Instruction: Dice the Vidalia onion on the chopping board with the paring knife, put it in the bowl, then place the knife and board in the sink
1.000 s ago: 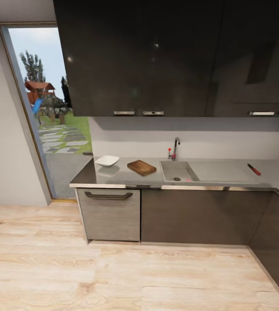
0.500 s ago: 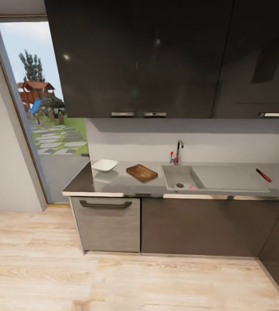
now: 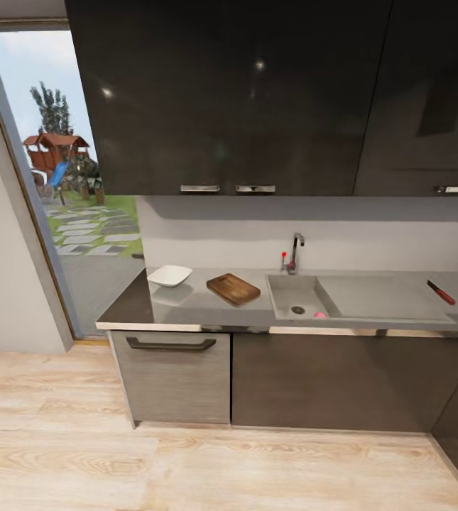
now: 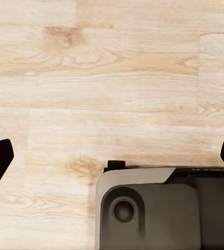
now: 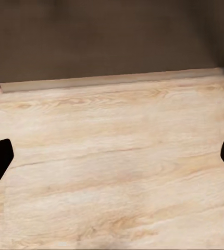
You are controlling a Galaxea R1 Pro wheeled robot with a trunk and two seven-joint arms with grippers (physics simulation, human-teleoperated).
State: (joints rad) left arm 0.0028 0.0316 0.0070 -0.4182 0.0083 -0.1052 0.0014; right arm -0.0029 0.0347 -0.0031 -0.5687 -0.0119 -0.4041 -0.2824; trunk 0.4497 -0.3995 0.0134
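— Where does the head view look from?
— It stands back on the wooden floor (image 3: 79, 433), facing the countertop (image 3: 186, 305) squarely, high enough to see into the sink (image 3: 296, 292).
— And the wrist views?
— Both point down, close to the floor. The left one takes in the robot's base (image 4: 159, 208); the right one reaches the cabinet fronts (image 5: 112, 36).
— Shared ground?
— The pale floorboards and the lower cabinets.

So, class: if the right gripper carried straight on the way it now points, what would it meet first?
Most likely the wooden floor. The right gripper, fingers wide apart, points down at bare planks with nothing between; the dark cabinet base lies beyond, though depth is unclear.
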